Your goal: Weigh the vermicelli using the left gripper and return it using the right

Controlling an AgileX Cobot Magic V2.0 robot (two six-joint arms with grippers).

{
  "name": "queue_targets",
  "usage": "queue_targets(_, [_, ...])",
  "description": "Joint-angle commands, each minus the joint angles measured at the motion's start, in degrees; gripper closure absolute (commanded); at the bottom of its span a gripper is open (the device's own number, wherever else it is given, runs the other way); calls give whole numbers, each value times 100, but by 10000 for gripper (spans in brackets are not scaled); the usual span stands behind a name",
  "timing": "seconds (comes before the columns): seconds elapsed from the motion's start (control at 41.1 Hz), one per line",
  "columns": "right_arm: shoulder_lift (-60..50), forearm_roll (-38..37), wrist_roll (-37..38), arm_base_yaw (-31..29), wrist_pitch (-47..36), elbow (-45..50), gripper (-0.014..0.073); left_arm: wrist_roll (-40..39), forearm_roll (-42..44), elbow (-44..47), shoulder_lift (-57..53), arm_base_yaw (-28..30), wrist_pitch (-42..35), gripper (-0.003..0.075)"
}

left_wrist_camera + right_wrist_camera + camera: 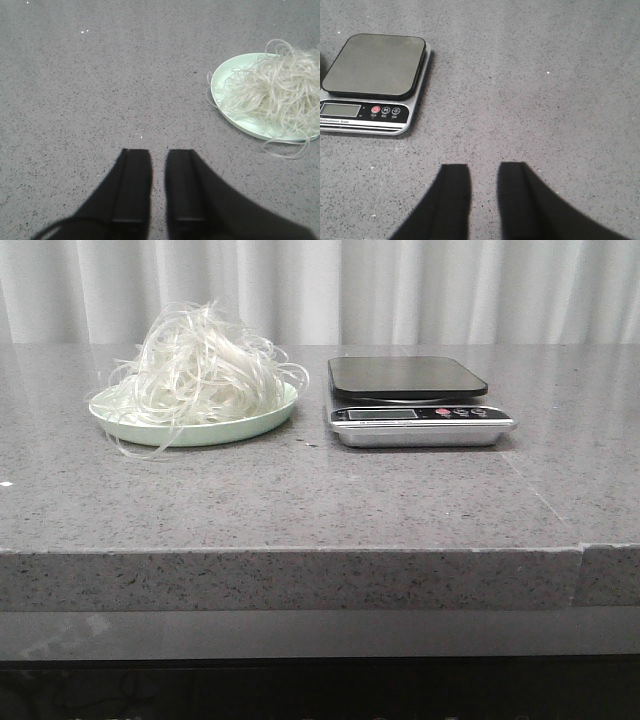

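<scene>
Grey speckled stone forms the table [300, 500]. On its left sits 1 pale green plate [195, 428] heaped with 1 fluffy mass of vermicelli [205, 365], a few strands trailing over the rim. Just right of it stands 1 scale [418, 405] with a bare black platform, a blank display and 3 small buttons, 1 of them red; its label print is too small to read. Neither arm shows from the front. Each wrist camera shows its tool over bare stone: the left gripper [158, 172] and right gripper [484, 185] both have fingers slightly apart, holding nothing.
</scene>
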State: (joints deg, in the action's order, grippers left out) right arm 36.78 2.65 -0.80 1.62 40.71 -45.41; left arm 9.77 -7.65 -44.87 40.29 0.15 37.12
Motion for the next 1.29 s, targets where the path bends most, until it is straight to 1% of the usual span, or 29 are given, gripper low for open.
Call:
queue_targets(0.0, [56, 7, 0, -4, -335, -189, 103, -10, -115, -182, 33, 6, -383, 358])
queue_targets(0.049, [56, 7, 0, -4, -331, -189, 65, -10, -115, -182, 33, 6, -395, 277])
queue_targets(0.073, [56, 7, 0, -4, -331, -189, 56, -10, -115, -182, 33, 6, -395, 229])
queue_targets(0.097, [56, 7, 0, -4, -331, -189, 53, -10, -115, -182, 33, 6, -406, 198])
queue_targets(0.122, [56, 7, 0, -4, -331, -189, 54, -10, -115, -182, 33, 6, -407, 168])
queue_targets(0.17, [56, 7, 0, -4, -343, -189, 55, -10, -152, -182, 47, 6, -418, 146])
queue_targets(0.267, [56, 7, 0, -4, -314, -189, 57, 54, -350, -182, 103, 6, -492, 145])
queue_targets(0.389, [56, 7, 0, -4, -314, -189, 57, 641, -900, -280, 330, -36, -502, 145])
queue_targets(0.462, [56, 7, 0, -4, -314, -189, 57, 879, -1221, -396, 517, -189, -518, 145])
queue_targets(0.535, [56, 7, 0, -4, -314, -189, 57, 978, -1333, -529, 720, -401, -532, 145])
queue_targets(0.753, [56, 7, 0, -4, -314, -189, 57, 1000, -1316, -963, 1527, -1250, -896, 145])
queue_targets(0.924, [56, 7, 0, -4, -314, -189, 57, 1000, -939, -1371, 2242, -2022, -1137, 145])
queue_targets(1.021, [56, 7, 0, -4, -314, -189, 57, 1000, -817, -1647, 2631, -2316, -1272, 145])
queue_targets(1.264, [56, 7, 0, -4, -314, -189, 57, 826, -778, -2447, 3663, -2383, -1214, 145])
